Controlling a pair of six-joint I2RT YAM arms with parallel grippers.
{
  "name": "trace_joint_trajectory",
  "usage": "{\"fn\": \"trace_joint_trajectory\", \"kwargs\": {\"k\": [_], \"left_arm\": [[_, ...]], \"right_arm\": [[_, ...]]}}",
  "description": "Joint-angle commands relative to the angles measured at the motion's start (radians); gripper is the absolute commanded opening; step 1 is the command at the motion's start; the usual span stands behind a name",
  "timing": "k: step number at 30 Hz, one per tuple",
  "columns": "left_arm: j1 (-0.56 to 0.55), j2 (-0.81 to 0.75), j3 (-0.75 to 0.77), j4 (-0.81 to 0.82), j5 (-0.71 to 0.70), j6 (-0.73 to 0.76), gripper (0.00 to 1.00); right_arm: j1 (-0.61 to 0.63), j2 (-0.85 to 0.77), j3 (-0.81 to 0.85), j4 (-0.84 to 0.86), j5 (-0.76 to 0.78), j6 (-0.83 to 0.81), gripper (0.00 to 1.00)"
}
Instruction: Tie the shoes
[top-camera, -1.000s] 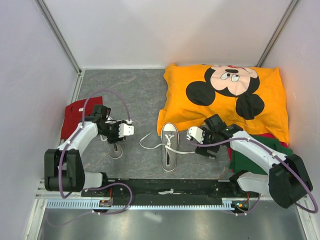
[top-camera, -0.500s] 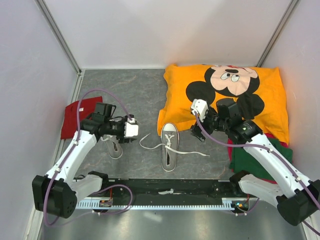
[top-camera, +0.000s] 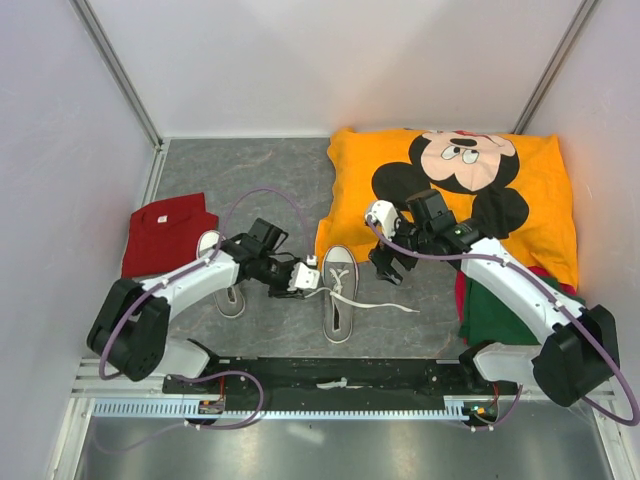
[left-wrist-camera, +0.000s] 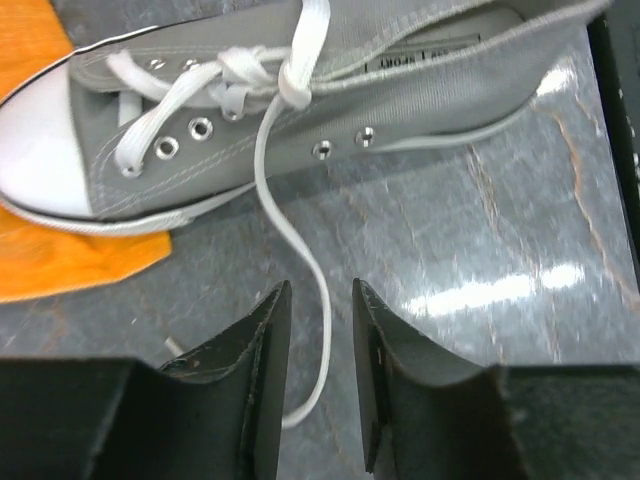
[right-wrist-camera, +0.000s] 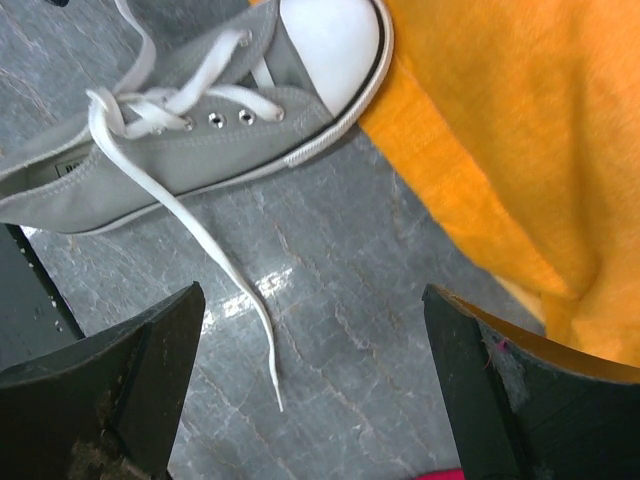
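Observation:
One grey shoe (top-camera: 338, 300) with a white toe cap lies mid-table, toe against the orange pillow. Its white laces trail left (top-camera: 290, 287) and right (top-camera: 388, 304). The second shoe (top-camera: 226, 297) lies left, partly under my left arm. My left gripper (top-camera: 306, 280) is just left of the middle shoe. In the left wrist view the shoe (left-wrist-camera: 300, 130) fills the top, and its lace (left-wrist-camera: 322, 300) runs down between the narrowly open fingers of my left gripper (left-wrist-camera: 320, 290), untouched. My right gripper (top-camera: 388, 262) is wide open; in its wrist view (right-wrist-camera: 312, 295) it hovers over the other lace end (right-wrist-camera: 262, 330) beside the shoe (right-wrist-camera: 200, 150).
An orange Mickey Mouse pillow (top-camera: 450, 190) covers the back right. A red cloth (top-camera: 165, 228) lies at the left. A green cloth (top-camera: 505, 310) lies under my right arm. A black rail (top-camera: 320, 375) runs along the near edge.
My left gripper has swung right from the left shoe to the middle shoe's left lace. My right gripper has moved left and higher above the right lace.

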Motion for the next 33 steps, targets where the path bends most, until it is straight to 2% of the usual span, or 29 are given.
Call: {"fn": "trace_joint_trajectory", "kwargs": {"k": [1,5,11,15,17,18,20,23,25,26,27,33], "left_arm": [[-0.062,0.066,-0.011,0.208,-0.064,-0.194,0.37],[-0.091,0.122,0.0,0.238,-0.146,-0.241,0.37],[-0.1,0.155,0.001,0.217,-0.193,-0.234,0.33],[-0.1,0.138,-0.013,0.208,-0.196,-0.215,0.17],[-0.1,0.118,-0.014,0.191,-0.178,-0.208,0.13],[-0.1,0.106,-0.016,0.18,-0.164,-0.206,0.06],[-0.1,0.077,-0.014,0.175,-0.131,-0.214,0.02],[-0.1,0.012,-0.011,0.154,-0.068,-0.224,0.02],[-0.1,0.012,-0.003,0.126,-0.08,-0.232,0.13],[-0.1,0.02,0.001,0.117,-0.112,-0.228,0.23],[-0.1,0.033,-0.008,0.113,-0.132,-0.223,0.27],[-0.1,0.086,-0.027,0.12,-0.172,-0.191,0.3]], "right_arm": [[-0.001,-0.011,-0.045,-0.04,0.055,0.041,0.98],[-0.001,-0.018,-0.072,-0.063,0.082,0.029,0.97],[-0.001,-0.02,-0.105,-0.086,0.108,-0.011,0.96],[-0.001,-0.017,-0.12,-0.098,0.115,-0.034,0.95],[-0.002,-0.014,-0.125,-0.107,0.112,-0.044,0.94],[-0.001,-0.011,-0.128,-0.109,0.115,-0.048,0.93],[-0.002,-0.009,-0.131,-0.115,0.117,-0.059,0.9],[-0.001,0.001,-0.138,-0.118,0.122,-0.073,0.86],[-0.001,0.008,-0.14,-0.116,0.125,-0.08,0.85],[-0.001,0.011,-0.14,-0.118,0.126,-0.083,0.86],[-0.001,0.014,-0.14,-0.116,0.126,-0.085,0.86],[-0.002,0.017,-0.132,-0.129,0.122,-0.091,0.86]]}}
